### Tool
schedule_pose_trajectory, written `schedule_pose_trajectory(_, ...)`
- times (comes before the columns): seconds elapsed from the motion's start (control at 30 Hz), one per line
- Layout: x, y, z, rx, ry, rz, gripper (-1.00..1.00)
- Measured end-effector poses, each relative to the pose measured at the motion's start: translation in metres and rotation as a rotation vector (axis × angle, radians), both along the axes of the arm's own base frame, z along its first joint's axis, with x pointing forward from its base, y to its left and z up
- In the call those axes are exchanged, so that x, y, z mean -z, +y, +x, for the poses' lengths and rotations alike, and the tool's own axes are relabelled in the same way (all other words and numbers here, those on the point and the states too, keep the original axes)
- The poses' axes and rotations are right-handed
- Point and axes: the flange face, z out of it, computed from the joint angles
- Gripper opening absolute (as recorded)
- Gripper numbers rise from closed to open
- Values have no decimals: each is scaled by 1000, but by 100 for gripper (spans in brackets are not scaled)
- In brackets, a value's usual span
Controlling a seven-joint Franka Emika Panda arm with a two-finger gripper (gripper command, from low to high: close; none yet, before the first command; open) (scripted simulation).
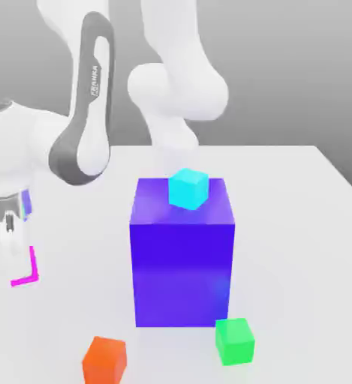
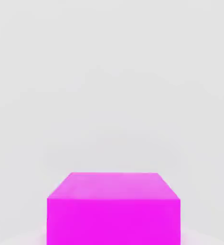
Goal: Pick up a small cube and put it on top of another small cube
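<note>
I've got my hand (image 1: 17,251) low at the exterior view's left edge, well off to the left of the big blue block (image 1: 182,255), and its fingers are pinched on the small magenta cube (image 2: 113,210), which sits tight under the hand camera with pale desk (image 1: 299,225) beyond it. In the exterior view I see just a magenta sliver (image 1: 27,271) of it below my finger (image 1: 9,232), so I can't judge how much of the cube sits inside the pinch. That's my first worry: if I'm holding it near an edge, it could twist or slide out as I lift and swing. Next, the targets. The cyan cube (image 1: 188,188) rests on top of the blue block, up high, while the green cube (image 1: 234,341) sits just by the block's front right corner and the orange cube (image 1: 104,359) lies in front of the block to its left. Going for the cyan one, I risk clipping the block's side if I travel too low. On any of them, an off-centre or tilted release would let the magenta cube tip off, and pressing down too hard could shove the lower cube away.
</note>
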Motion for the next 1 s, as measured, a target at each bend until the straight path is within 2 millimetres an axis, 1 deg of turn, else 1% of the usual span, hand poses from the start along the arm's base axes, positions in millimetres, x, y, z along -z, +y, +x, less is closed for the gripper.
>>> schedule_pose_trajectory(0.27, -8, 74, 52, -480, 7, -7, -100)
schedule_pose_trajectory(0.4, -13, 116, 72, -720, 9, -10, -100)
schedule_pose_trajectory(0.53, -17, 160, 87, -960, 11, -14, -100)
schedule_pose_trajectory(0.67, -22, 206, 99, -1200, 12, -17, -100)
schedule_pose_trajectory(0.8, -27, 253, 105, -1441, 14, -20, -100)
schedule_pose_trajectory(0.9, -31, 289, 106, -1622, 14, -23, -100)
schedule_pose_trajectory(1.0, -34, 315, 102, -1753, 16, -21, -100)
